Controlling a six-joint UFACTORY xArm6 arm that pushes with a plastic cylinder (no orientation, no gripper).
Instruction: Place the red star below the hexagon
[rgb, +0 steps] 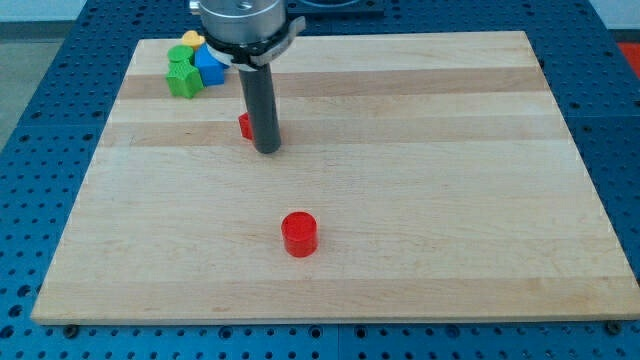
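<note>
My tip (267, 150) rests on the wooden board (420, 180) at the view's upper left-centre. A red block (245, 126), mostly hidden behind the rod so its shape cannot be made out, sits touching the rod's left side just above the tip. A red round or hexagonal block (299, 234) stands lower down, near the view's bottom centre, well apart from the tip.
A cluster of blocks sits at the board's top-left corner: a green block (183, 78), a blue block (209, 67) and a yellow block (191, 40), close together. The arm's grey flange (240, 25) hangs above the rod.
</note>
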